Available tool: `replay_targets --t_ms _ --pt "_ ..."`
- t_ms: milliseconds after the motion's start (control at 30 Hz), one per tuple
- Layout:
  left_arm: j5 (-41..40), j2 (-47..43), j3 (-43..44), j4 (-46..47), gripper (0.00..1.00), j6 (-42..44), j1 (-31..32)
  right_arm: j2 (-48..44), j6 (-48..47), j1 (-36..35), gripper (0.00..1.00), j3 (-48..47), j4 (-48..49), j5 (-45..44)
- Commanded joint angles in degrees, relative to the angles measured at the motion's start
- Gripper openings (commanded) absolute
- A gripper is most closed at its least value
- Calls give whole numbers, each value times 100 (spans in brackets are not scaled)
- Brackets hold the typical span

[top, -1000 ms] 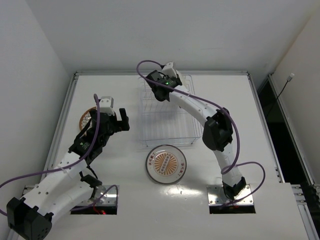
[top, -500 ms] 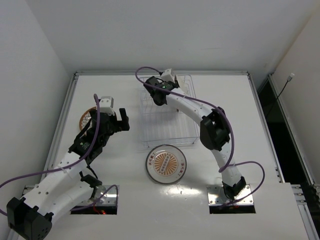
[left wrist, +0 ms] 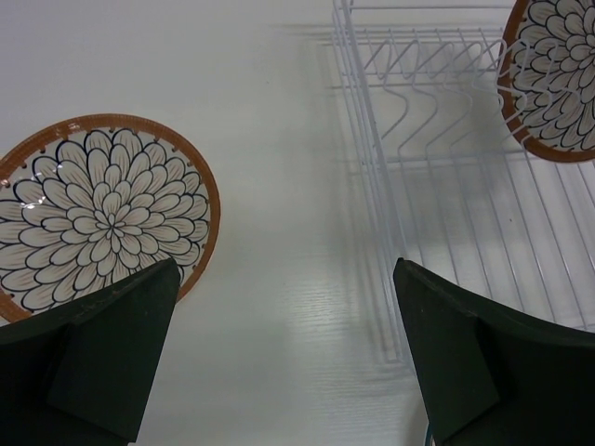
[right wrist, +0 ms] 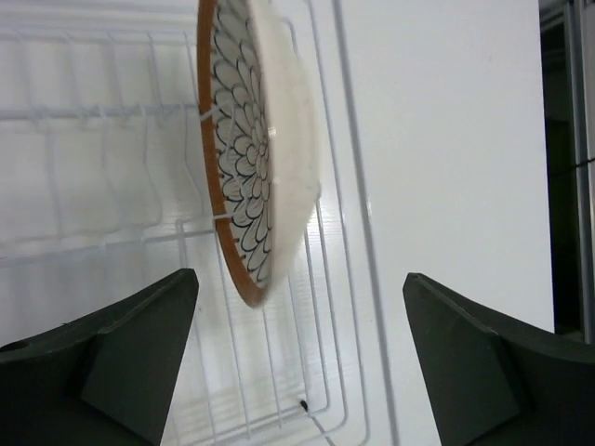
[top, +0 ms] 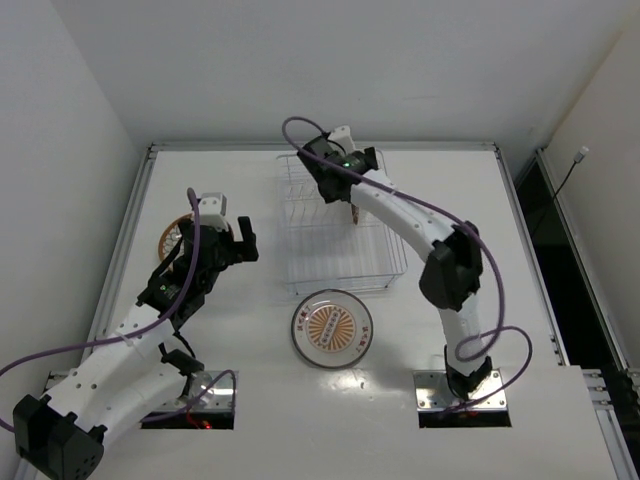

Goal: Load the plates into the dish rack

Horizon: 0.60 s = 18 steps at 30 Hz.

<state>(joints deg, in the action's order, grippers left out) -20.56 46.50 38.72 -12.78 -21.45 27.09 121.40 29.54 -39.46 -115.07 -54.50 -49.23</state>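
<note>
A brown-rimmed petal plate (right wrist: 244,158) stands on edge between the tines of the dish rack (right wrist: 112,121), near its right side. My right gripper (right wrist: 297,358) hangs open just behind it, touching nothing. In the top view that plate (top: 355,213) shows edge-on inside the rack (top: 312,262). A second brown-rimmed plate (left wrist: 98,214) lies flat on the table left of the rack, partly under my left arm in the top view. My left gripper (left wrist: 284,358) is wide open above bare table between that plate and the rack. The sunburst plate (top: 333,328) lies flat in front of the rack.
The rack's other tine rows (left wrist: 418,102) hold nothing. White walls close in the table at the back and left, with a raised rim (top: 150,150) along the table's edge. Purple cables loop over both arms.
My right gripper has opened and let go of the brown-rimmed plate, which now stands in the rack. Its wrist has shifted a little. The left arm has not moved.
</note>
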Motion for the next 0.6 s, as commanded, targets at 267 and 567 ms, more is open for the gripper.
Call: replay_targets --t_ms 267,567 --pt "-343 148 30 109 100 53 59 -4323 287 97 93 3415 1832 3755" --pt "-344 210 30 109 100 53 59 -8364 3395 97 91 7822 3068 5467"
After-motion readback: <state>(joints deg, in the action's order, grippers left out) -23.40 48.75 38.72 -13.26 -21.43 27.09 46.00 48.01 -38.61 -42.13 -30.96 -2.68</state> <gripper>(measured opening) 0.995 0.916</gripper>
